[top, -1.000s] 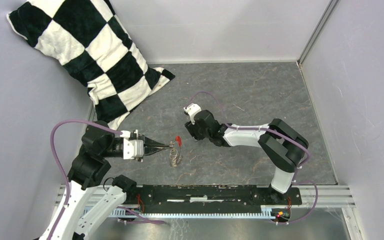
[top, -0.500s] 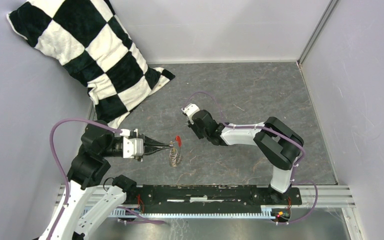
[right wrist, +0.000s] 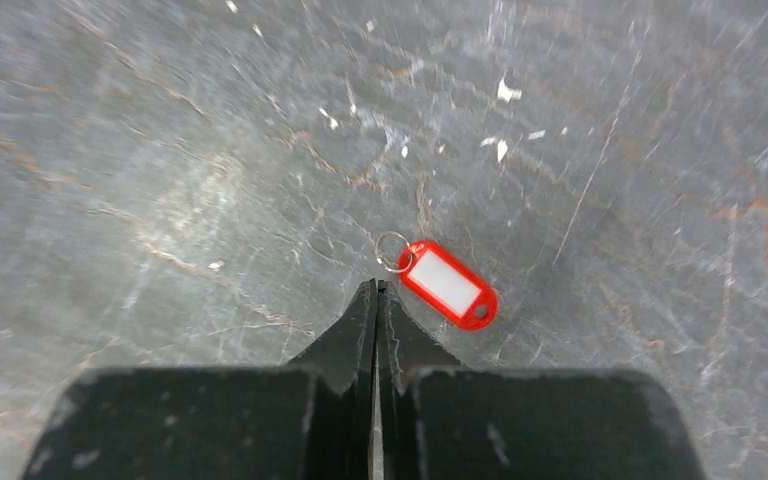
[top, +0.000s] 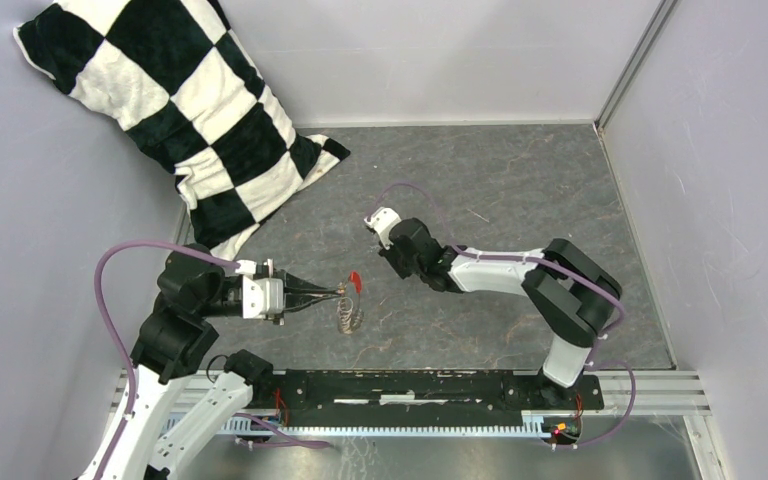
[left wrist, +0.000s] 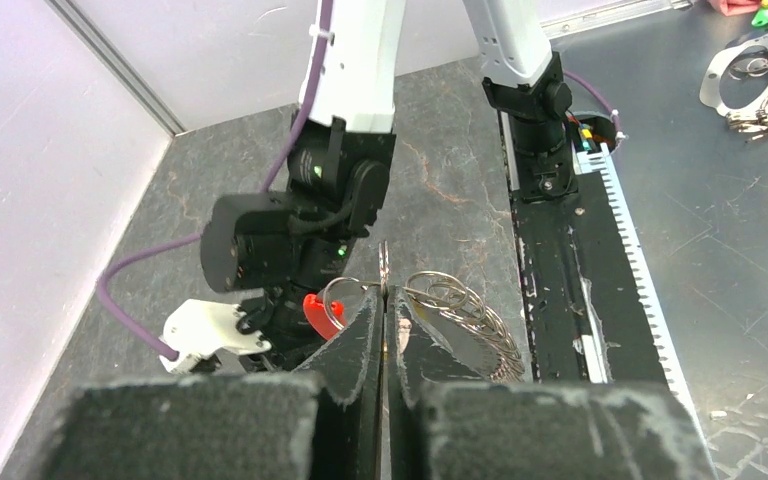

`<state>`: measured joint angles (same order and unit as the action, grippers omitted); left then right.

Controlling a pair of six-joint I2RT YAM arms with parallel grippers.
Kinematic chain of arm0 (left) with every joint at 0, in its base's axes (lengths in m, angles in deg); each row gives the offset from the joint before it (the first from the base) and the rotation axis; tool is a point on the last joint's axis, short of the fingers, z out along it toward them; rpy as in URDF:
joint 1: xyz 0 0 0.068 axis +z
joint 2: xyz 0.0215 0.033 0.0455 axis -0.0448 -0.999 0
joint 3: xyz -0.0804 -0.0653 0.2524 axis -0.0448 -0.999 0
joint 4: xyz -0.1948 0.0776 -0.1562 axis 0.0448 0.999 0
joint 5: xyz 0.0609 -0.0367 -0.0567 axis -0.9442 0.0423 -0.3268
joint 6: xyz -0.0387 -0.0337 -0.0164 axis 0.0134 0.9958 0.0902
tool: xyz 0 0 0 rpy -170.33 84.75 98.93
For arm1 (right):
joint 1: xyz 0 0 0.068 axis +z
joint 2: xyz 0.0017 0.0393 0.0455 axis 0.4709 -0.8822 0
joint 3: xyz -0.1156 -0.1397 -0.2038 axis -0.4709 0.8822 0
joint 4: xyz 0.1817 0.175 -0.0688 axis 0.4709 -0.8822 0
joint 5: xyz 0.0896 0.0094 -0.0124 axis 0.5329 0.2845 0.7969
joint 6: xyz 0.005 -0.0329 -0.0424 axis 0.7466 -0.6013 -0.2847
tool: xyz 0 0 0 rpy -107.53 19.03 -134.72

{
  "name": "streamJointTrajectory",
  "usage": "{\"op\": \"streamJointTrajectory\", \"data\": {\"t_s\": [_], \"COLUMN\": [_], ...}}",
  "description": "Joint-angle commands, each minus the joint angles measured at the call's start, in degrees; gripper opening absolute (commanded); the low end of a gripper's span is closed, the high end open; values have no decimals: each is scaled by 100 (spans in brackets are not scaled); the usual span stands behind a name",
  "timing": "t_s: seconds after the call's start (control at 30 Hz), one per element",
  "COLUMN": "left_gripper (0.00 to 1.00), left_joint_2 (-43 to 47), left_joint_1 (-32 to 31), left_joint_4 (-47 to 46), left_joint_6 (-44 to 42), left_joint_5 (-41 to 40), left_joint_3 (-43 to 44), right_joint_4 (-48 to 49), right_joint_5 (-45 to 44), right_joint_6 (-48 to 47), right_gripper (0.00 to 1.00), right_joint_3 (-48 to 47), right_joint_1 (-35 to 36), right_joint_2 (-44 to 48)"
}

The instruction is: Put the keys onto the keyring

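My left gripper (top: 343, 293) is shut on the keyring (left wrist: 348, 292), a grey wire ring with a red piece (left wrist: 315, 312) on it and a fan of coiled rings (left wrist: 470, 312) hanging to its right. It holds the keyring well above the floor, left of the right arm's wrist (top: 400, 245). In the right wrist view a red key (right wrist: 447, 284) with a white mark lies flat on the floor, and its small wire loop (right wrist: 392, 251) sits just past the tips of my right gripper (right wrist: 377, 287). That gripper is shut with nothing visible between its fingers. The top view hides this key under the right wrist.
A black-and-white checkered pillow (top: 180, 110) leans in the far left corner. Walls close the left, back and right sides. The black base rail (top: 410, 385) runs along the near edge. Beyond it, loose metal rings (left wrist: 760, 80) lie on a metal surface.
My right gripper has closed from open to shut, and its wrist has shifted slightly. The left gripper keeps its hold on the keyring and has barely moved.
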<state>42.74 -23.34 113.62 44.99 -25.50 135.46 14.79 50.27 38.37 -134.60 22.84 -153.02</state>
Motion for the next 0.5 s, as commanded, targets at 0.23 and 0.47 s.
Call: {"op": "streamJointTrajectory", "data": {"t_s": [0.23, 0.47], "left_gripper": [2, 2], "left_joint_2": [63, 77], "left_joint_1": [-11, -10], "left_joint_4": [18, 192], "left_joint_6": [198, 118], "left_joint_5": [197, 218], "left_joint_3": [138, 167], "right_joint_4": [635, 402], "right_joint_5": [1717, 1742], "right_joint_6": [-1408, -1227], "right_gripper": [0, 1], "right_joint_3": [922, 1104], "right_joint_1": [-49, -181], "right_joint_2": [2403, 2805]}}
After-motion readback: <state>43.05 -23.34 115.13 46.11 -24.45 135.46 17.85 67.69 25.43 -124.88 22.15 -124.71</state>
